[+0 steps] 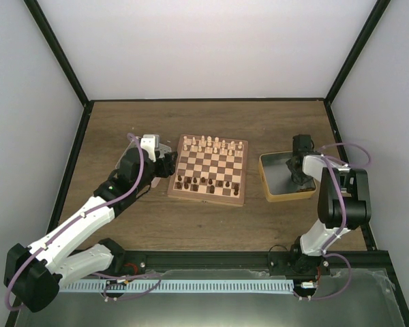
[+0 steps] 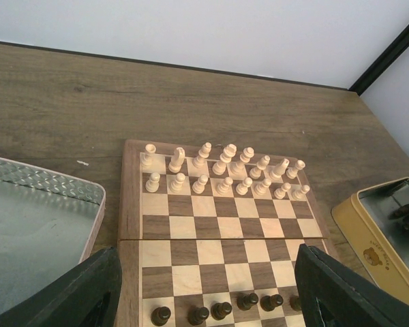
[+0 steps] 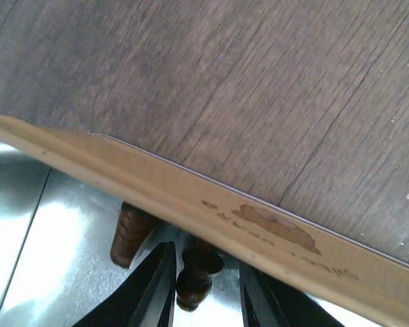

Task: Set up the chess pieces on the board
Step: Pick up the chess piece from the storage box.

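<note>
1. The left hand (image 2: 208, 293) hangs open above the square checkered wooden board (image 2: 225, 225), near its row of tiny dark brown wooden chessmen (image 2: 221, 310).
2. The right hand (image 3: 206, 266), inside the yellow metal tin (image 3: 191, 197), straddles another dark chessman (image 3: 191, 289); I cannot tell whether it grips.

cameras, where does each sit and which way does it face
Top external: above, behind the bases, looking down; left arm, right arm, board between.
Left wrist: by the board's left edge, facing the back wall; open left gripper at bottom.
Right wrist: just outside and above the yellow tin, looking down over its wall into it; right gripper straddles a dark piece.
Shared: top and left wrist show board and yellow tin.
</note>
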You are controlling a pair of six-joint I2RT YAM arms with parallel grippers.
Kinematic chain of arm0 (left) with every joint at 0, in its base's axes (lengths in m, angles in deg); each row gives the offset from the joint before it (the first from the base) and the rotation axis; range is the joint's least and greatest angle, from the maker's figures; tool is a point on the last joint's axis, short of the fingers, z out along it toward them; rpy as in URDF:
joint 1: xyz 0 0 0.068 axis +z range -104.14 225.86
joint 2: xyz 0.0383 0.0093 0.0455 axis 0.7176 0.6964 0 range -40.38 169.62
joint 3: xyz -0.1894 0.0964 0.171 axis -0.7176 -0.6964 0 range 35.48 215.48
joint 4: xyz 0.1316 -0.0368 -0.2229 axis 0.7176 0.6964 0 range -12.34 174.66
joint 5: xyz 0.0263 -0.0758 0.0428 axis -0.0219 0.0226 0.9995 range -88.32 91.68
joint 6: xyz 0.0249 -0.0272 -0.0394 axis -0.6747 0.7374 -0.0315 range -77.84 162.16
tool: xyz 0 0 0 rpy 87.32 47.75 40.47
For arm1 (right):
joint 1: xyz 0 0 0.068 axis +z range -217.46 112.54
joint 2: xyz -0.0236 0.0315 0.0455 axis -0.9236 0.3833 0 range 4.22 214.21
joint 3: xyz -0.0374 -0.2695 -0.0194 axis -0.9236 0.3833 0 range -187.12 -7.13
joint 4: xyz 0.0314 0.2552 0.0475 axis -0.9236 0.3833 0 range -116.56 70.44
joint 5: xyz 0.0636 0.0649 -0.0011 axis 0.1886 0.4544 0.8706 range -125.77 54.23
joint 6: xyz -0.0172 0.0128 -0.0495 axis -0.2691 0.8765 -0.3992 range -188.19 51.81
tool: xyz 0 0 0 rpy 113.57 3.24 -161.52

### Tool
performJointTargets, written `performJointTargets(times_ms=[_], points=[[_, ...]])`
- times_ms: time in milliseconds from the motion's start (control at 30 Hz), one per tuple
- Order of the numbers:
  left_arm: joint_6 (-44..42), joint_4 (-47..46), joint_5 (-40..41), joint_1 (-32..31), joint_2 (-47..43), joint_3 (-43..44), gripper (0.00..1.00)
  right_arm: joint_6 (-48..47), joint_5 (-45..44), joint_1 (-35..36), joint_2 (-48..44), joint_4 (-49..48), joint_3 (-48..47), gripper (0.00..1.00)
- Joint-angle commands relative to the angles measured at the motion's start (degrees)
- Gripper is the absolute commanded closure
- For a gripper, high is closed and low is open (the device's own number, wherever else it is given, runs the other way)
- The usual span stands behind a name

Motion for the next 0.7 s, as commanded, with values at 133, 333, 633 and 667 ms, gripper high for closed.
performJointTargets(times_ms=[133, 333, 633, 667], points=[[-0.6, -1.1, 0.3, 0.2, 0.1, 0.0, 0.28, -0.2, -2.6, -0.7, 3.7, -0.1, -1.6, 0.72], [-0.6, -1.2, -0.2, 0.2, 0.1, 0.1, 0.28, -4.0, 0.1, -0.7, 2.3, -1.7, -0.1, 0.89], [0.2, -1.8, -2.6, 0.2, -0.4, 0.2, 0.28, -17.4, 21.8, -0.6, -11.2, -2.3, 2.9, 0.97], [0.5, -2.3, -3.3, 0.2, -0.4, 0.3, 0.28, -18.8, 26.3, -0.5, -13.6, -2.8, 3.3, 0.97]])
